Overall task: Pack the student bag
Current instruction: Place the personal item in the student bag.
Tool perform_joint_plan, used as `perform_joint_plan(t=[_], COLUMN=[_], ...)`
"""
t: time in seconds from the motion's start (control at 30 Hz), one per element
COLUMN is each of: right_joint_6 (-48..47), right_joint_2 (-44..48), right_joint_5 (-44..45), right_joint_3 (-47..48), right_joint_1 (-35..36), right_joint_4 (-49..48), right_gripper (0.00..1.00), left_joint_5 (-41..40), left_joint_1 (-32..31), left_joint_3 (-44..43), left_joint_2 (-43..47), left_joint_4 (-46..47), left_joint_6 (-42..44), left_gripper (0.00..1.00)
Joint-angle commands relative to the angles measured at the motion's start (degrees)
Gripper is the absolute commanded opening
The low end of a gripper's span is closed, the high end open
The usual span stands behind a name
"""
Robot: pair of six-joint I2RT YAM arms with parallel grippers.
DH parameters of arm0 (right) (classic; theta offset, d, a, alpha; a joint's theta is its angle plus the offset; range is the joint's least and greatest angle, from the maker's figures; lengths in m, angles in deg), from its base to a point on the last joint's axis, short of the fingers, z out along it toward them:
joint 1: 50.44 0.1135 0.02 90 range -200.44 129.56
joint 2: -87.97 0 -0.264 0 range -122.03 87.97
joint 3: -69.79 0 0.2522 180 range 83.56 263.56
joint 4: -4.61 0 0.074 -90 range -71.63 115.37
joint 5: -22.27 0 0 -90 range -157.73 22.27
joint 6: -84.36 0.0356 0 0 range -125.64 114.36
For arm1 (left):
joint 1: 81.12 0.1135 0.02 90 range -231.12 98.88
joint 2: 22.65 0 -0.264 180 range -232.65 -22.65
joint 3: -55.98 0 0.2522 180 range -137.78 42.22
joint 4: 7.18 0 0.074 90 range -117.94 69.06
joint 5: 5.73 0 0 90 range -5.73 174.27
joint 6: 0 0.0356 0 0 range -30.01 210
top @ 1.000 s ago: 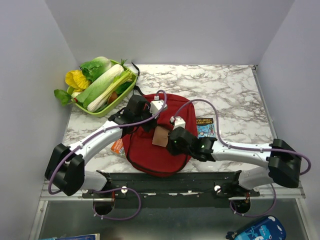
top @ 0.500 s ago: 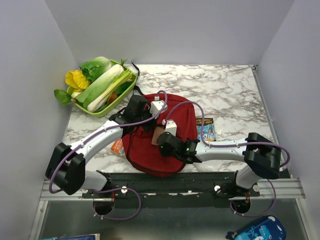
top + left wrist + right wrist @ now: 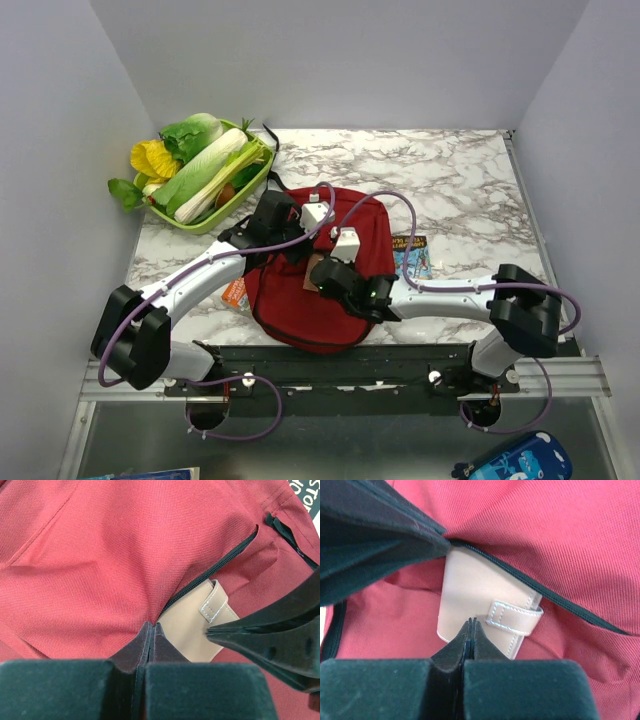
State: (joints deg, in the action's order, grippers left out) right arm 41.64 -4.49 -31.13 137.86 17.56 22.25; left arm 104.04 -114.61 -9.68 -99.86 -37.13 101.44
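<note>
Top external: the marble-patterned table (image 3: 450,170) carries the student bag (image 3: 290,315), which is dark red and lies flat at the near centre edge with both arms reaching onto it. A green basket (image 3: 252,178) of vegetables (image 3: 200,165) sits at the far left. A blue book (image 3: 411,255) lies just beside the bag's right edge.

Left gripper (image 3: 150,630): fingers pressed together, tips at the edge of the open zipper (image 3: 215,567). Cannot tell if fabric is pinched.

Right gripper (image 3: 471,625): fingers clenched together, tips over the near edge of a tan strapped wallet (image 3: 475,585). The wallet sits partly inside the zipper opening.

An orange item (image 3: 235,292) peeks out at the bag's left edge.
</note>
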Motion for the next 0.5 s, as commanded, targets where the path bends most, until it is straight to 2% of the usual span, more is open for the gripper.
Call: perform_joint_plan(t=[0.0, 0.1, 0.13, 0.27, 0.37, 0.47], right_joint_6=[-1.3, -2.1, -2.1, -1.8, -0.2, 0.5], right_joint_2=[3.6, 2.6, 1.4, -1.9, -4.4, -6.5], right_joint_5=[0.8, -0.9, -1.5, -2.1, -1.8, -1.2], right_joint_3=[-4.0, -3.9, -3.8, -2.2, -1.0, 0.0], right_joint_1=[1.9, 3.4, 3.8, 5.8, 6.0, 6.0], right_joint_4=[-2.9, -2.7, -2.6, -2.7, -2.1, -2.2], right_gripper=[0.01, 0.02, 0.09, 0.23, 0.25, 0.22], left_joint_5=[0.9, 0.7, 0.5, 0.4, 0.7, 0.2], left_joint_1=[-0.2, -0.2, -0.2, -0.2, -0.2, -0.1], left_joint_3=[1.0, 0.7, 0.5, 0.0, -0.1, 0.0], left_joint_2=[0.7, -0.3, -0.5, -1.2, -1.4, -1.7], left_joint_4=[-0.9, -0.6, -0.7, -0.8, -0.9, -1.1], left_joint_6=[1.0, 0.8, 0.7, 0.6, 0.9, 1.8], left_gripper=[0.00, 0.00, 0.00, 0.00, 0.00, 0.00])
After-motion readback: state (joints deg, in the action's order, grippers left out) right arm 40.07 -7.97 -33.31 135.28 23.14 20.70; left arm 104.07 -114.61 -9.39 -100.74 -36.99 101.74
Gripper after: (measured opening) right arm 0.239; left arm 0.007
